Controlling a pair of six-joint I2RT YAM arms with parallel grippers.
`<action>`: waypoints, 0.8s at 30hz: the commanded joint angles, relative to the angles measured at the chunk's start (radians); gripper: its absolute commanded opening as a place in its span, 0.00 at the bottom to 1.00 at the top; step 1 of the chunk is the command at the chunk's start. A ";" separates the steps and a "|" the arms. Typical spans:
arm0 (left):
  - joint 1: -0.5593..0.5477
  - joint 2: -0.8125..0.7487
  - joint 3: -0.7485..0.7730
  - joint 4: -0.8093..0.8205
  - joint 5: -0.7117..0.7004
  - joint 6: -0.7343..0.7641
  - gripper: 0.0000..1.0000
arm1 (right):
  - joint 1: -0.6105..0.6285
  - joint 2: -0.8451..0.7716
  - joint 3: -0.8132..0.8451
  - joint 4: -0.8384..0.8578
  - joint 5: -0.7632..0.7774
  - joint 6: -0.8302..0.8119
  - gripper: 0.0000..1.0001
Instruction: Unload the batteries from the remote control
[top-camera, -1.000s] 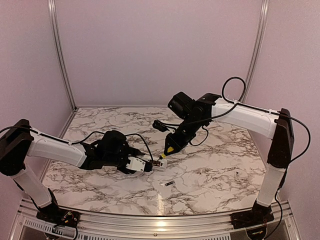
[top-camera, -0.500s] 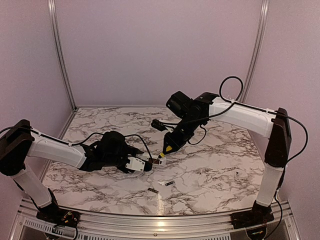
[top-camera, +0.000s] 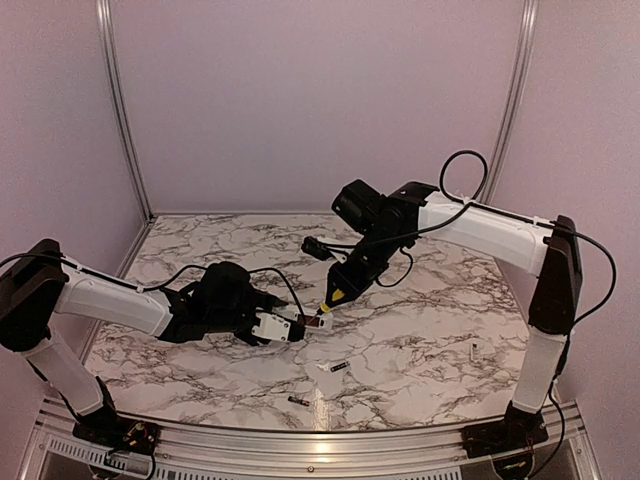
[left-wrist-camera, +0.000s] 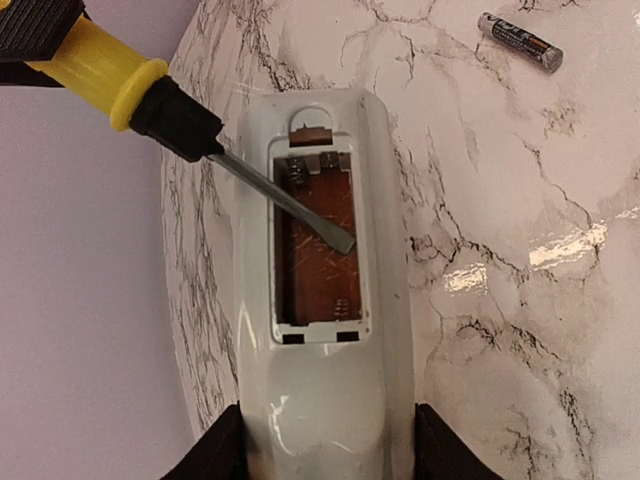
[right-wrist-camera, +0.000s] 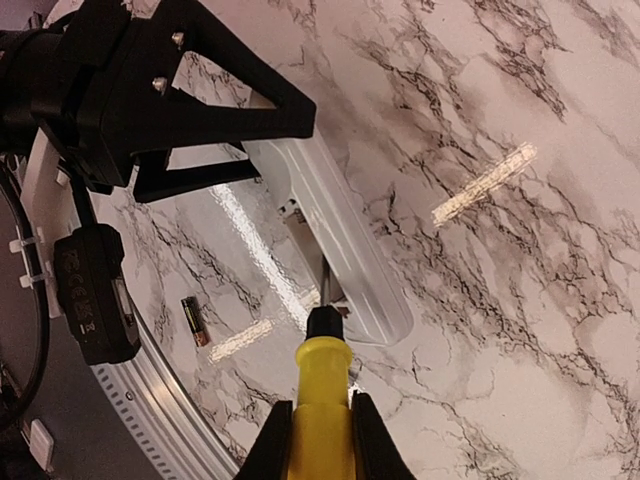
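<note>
Left wrist view: the left gripper (left-wrist-camera: 330, 452) pinches the remote control (left-wrist-camera: 325, 400) across its long sides near one end, so that the white body projects straight out from between the two dark fingers, over the marble table (left-wrist-camera: 500, 250). The remote's open back faces this camera, and the battery compartment (left-wrist-camera: 325, 270) shows only its brown floor and end contacts. The flat blade of the yellow-handled screwdriver (left-wrist-camera: 95, 55) reaches into that recess from the far corner, its tip lying on the floor of the recess. Right wrist view: the right gripper (right-wrist-camera: 322, 440) is clamped tight on the screwdriver's handle, directly above the free end of the remote. Top external view: both batteries lie loose on the table, nearer the front edge than the remote and apart from both grippers, one battery (top-camera: 338, 367) just below the remote's tip, the second battery (top-camera: 298, 400) closer to the edge.
</note>
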 joint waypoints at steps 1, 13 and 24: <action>0.000 -0.004 0.043 0.127 -0.036 -0.052 0.00 | 0.013 0.006 0.047 -0.042 -0.030 -0.004 0.00; 0.000 -0.011 0.067 0.069 -0.044 -0.247 0.00 | 0.012 -0.076 0.104 -0.038 0.023 0.047 0.00; 0.011 -0.009 0.116 -0.015 -0.165 -0.454 0.00 | -0.023 -0.178 0.061 0.022 0.039 0.087 0.00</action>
